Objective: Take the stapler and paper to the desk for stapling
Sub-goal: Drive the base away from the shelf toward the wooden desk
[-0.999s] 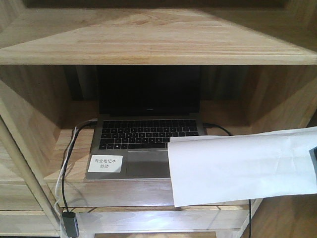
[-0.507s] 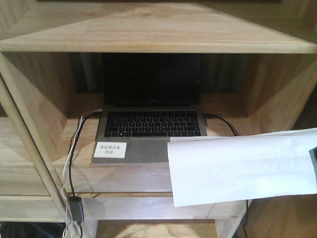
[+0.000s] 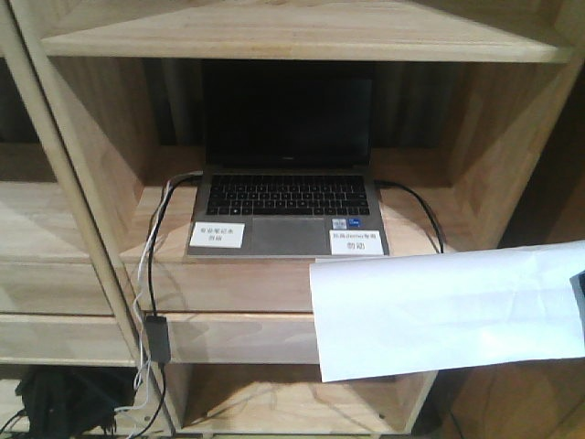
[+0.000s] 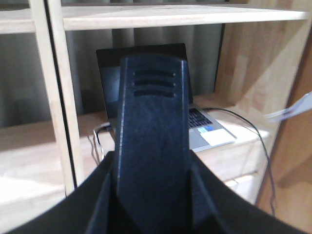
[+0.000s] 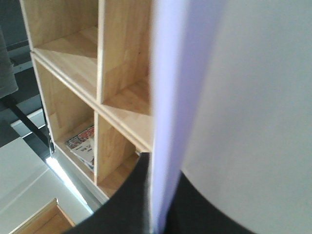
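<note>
The stapler (image 4: 152, 126) is a black body with three slots near its far end, standing up in the middle of the left wrist view. My left gripper (image 4: 152, 195) is shut on it, one dark finger on each side of its base. The paper (image 3: 448, 306) is a white creased sheet hanging in the air at the right of the front view, in front of the shelf. In the right wrist view the paper (image 5: 234, 97) fills the right half, seen edge on. My right gripper (image 5: 161, 214) is shut on its lower edge. The desk is out of view.
A light wooden shelf unit (image 3: 91, 183) fills the front view. An open laptop (image 3: 288, 197) with two white labels (image 3: 217, 235) sits in its middle bay. Cables (image 3: 151, 274) hang down its left side to an adapter (image 3: 156, 340). Magazines (image 5: 83, 144) lie in a low compartment.
The shelf and laptop have shrunk and slid up in the front view, as the view draws back from them. The paper keeps its place in the frame and no longer covers the laptop's right label.
</note>
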You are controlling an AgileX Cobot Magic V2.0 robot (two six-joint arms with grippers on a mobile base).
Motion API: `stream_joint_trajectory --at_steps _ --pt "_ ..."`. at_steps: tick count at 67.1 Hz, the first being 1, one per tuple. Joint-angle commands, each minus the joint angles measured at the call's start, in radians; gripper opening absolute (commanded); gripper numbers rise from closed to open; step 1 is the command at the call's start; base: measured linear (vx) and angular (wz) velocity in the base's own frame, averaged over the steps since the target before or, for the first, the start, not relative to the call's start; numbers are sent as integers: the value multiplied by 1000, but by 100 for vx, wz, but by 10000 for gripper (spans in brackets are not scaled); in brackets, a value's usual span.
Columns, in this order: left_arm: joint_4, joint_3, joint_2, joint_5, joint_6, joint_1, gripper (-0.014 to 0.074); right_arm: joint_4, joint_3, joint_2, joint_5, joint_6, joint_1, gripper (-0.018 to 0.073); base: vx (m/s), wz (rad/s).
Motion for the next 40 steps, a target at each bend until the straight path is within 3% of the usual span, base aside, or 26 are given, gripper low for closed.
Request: stream_joint_trajectory --at_steps 1,26,40 --pt "1 -26 17 -115 -2 -3 -6 17 25 5 -54 -6 0 -6 -18 1" --pt "1 -26 17 -115 -2 -3 -6 17 25 5 -54 -6 0 -6 -18 2" --pt "1 -26 17 -115 -2 -3 -6 17 25 5 -54 -6 0 -6 -10 26"
